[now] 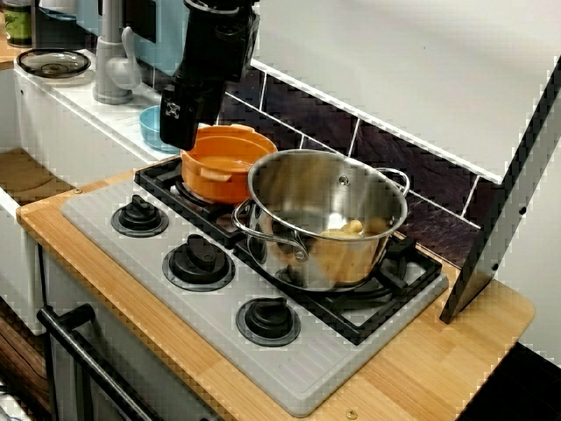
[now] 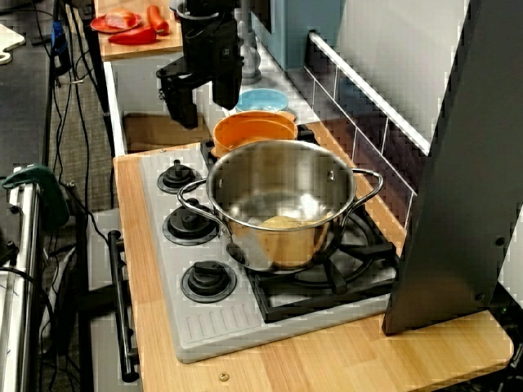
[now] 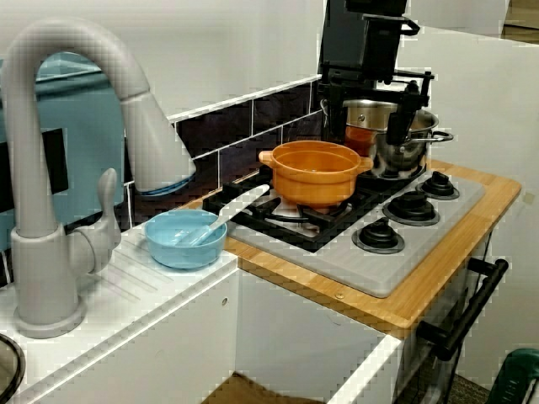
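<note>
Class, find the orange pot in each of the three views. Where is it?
View across the knobs: the orange pot sits upper centre-left.
View from the stove's end: upper centre, behind the steel pot.
View from the faucet side: centre, on the grate.
Shared landmark: the steel pot.
</note>
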`<state>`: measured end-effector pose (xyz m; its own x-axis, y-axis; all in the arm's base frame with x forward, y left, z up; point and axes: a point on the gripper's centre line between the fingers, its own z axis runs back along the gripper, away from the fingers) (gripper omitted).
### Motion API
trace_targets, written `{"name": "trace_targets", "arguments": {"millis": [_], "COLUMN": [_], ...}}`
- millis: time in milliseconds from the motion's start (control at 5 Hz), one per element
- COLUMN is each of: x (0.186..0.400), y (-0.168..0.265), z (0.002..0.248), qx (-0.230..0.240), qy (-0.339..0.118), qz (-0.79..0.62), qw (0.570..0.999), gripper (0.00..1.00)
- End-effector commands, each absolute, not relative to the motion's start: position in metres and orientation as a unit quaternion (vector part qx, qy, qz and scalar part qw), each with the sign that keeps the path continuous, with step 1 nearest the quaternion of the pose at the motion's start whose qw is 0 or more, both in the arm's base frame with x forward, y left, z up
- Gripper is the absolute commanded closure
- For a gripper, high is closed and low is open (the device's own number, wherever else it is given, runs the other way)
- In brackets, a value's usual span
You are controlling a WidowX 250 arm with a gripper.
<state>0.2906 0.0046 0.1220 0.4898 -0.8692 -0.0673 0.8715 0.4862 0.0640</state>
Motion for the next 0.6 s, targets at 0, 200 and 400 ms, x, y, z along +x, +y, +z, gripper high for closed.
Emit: {"name": "trace_targets", "arguments": {"millis": [0,200,400], "x": [0.2963,0.2977,0.2975], "y": [0.0066,0.0102,0.0144], "z": [0.1215,0.1207,0.1265], "qx": [0.043,0.042,0.042], "qy": [0.0,-0.002,-0.017], "qz": [-0.494,-0.488,-0.478], "qw": [0.869,0.872,0.877], "gripper": [0.0,0.0,0.0]}}
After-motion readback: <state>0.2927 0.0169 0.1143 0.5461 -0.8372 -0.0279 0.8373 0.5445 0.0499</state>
